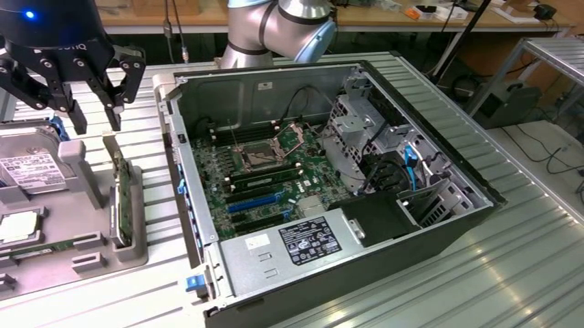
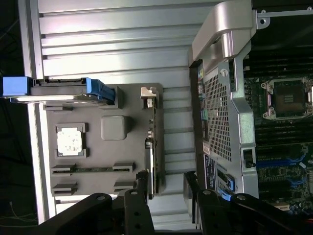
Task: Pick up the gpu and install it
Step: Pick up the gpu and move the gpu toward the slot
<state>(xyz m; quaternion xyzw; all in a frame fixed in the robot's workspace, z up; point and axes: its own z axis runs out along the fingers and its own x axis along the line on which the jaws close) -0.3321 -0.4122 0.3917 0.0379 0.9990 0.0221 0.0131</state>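
The gpu (image 1: 119, 198) stands on edge in a slot of the grey holder tray (image 1: 82, 256), at the exterior view's left. It shows as a thin green card. In the wrist view the gpu (image 2: 150, 159) appears edge-on, with its silver bracket (image 2: 148, 95) at one end. My black gripper (image 1: 96, 121) hangs open above the far end of the card without touching it. In the wrist view the gripper (image 2: 166, 190) straddles the line of the card, with one fingertip (image 2: 142, 188) close by its near end. The open computer case (image 1: 438, 225) with its green motherboard (image 1: 264, 171) lies beside the tray.
On the tray are a silver hard drive (image 1: 27, 171) in blue rails, a processor chip (image 1: 18, 227) and a long memory stick (image 1: 41, 246). Blue expansion slots (image 1: 251, 203) sit on the motherboard. The drive cage (image 1: 360, 137) and the case wall (image 1: 169, 137) stand close by.
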